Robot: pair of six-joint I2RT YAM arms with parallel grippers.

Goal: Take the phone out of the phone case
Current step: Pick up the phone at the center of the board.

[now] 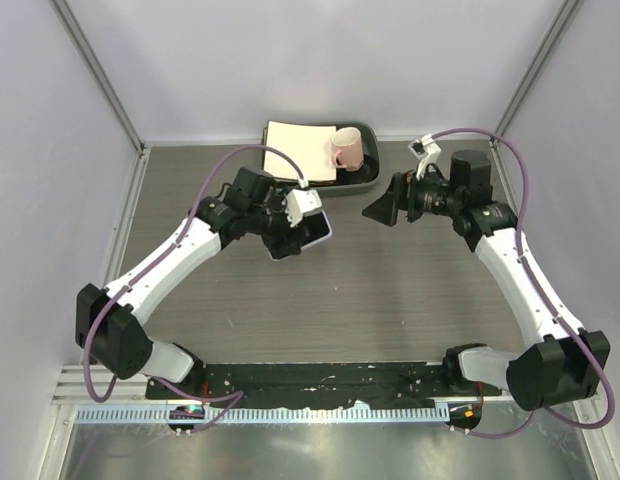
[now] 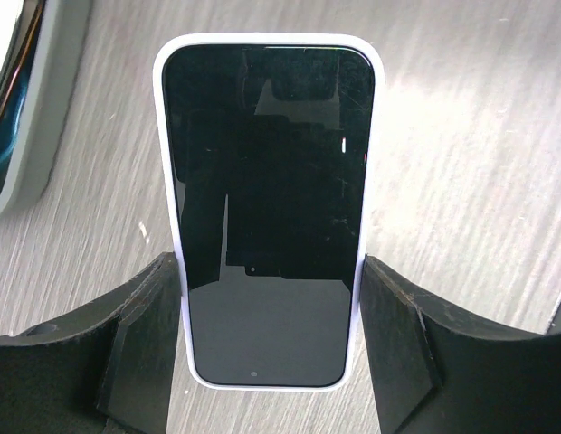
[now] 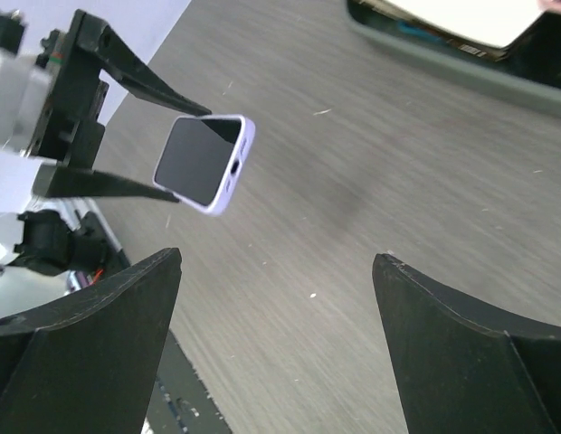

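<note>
Left pincer [image 1: 304, 230] clamped on the two long sides of a lilac phone case [image 2: 165, 136], one black finger [image 2: 145, 334] pressed to each edge near the lower end. Phone [image 2: 267, 181] seated inside the case, dark screen facing back toward the left wrist, the case's rim showing all the way round the glass. Cased phone lifted clear of the grey wood-grain worktop [image 1: 390, 300], jutting out past the fingertips.

Right pincer [image 1: 378, 212] spread wide with nothing between its fingers, pointed across at the left pincer and near it, not touching. From the right wrist, phone [image 3: 197, 161] in the upper left, well ahead of the open fingers, case [image 3: 237, 163] end-on with a small port visible in its short edge.

Beyond both pincers, at the far edge of the worktop, a dark tray [image 1: 373, 172] holding a cream notepad [image 1: 300, 150] and a pink mug [image 1: 347, 150].
</note>
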